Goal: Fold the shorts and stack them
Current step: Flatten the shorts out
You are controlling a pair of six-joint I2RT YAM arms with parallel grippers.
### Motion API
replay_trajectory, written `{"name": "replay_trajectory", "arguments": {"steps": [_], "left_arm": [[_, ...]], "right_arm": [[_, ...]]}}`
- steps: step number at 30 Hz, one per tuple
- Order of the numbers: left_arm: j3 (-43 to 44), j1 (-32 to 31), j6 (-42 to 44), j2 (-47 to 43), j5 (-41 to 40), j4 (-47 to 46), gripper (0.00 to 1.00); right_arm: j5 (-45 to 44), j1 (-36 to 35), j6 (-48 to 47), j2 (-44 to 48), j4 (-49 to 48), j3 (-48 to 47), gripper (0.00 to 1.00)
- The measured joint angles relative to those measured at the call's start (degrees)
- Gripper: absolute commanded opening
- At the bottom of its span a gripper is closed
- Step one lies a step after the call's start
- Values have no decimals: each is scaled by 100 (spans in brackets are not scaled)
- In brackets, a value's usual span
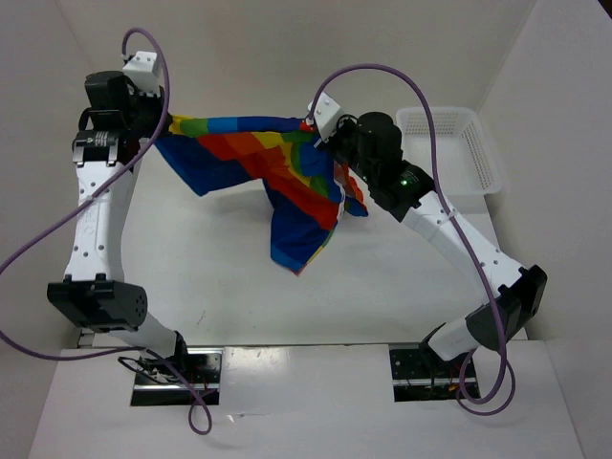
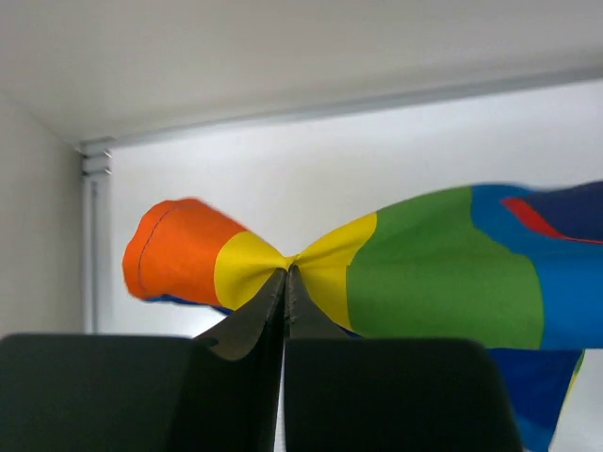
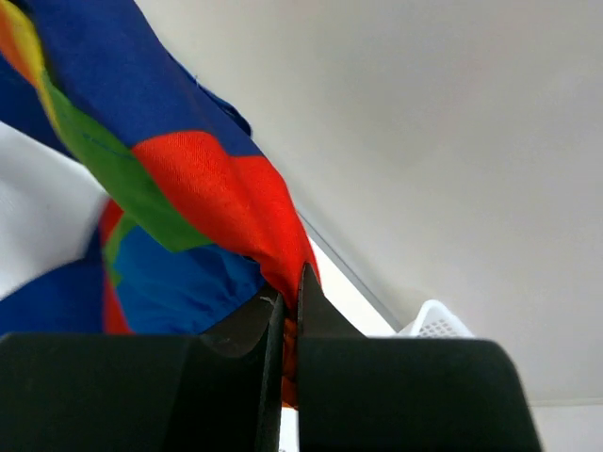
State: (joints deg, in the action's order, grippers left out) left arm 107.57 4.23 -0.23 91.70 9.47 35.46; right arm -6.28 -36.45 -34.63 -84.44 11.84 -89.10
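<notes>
The shorts (image 1: 277,177) hang stretched across the upper middle of the overhead view, long axis left to right, the left gripper (image 2: 286,275) and right gripper (image 3: 292,282) each clenched on an end.

Bright, even, diffuse light washes all three views, leaving only faint, soft shadows on the white surface (image 1: 220,287). In the wrist views the left gripper (image 2: 285,275) and right gripper (image 3: 290,287) sit dark and blurred close to the lens, while the shorts (image 2: 433,273) just beyond their fingertips look slightly soft.
</notes>
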Motion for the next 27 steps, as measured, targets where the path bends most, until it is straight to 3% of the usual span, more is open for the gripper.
{"name": "replay_trajectory", "arguments": {"steps": [5, 10, 17, 24, 27], "left_arm": [[68, 4, 2, -911, -225, 203, 0], [704, -13, 0, -1469, -566, 485, 0], [2627, 4, 2, -1513, -964, 741, 0], [3685, 22, 2, -1263, -1062, 693, 0], [3536, 20, 4, -929, -758, 619, 0]], "right_arm": [[-17, 0, -37, 70, 341, -234, 0], [361, 0, 15, 70, 1084, -1456, 0], [1491, -31, 673, 400, 1821, -3012, 0], [1969, -28, 1613, 592, 1982, -3386, 0], [1825, -28, 1829, 629, 1799, -3058, 0]]}}
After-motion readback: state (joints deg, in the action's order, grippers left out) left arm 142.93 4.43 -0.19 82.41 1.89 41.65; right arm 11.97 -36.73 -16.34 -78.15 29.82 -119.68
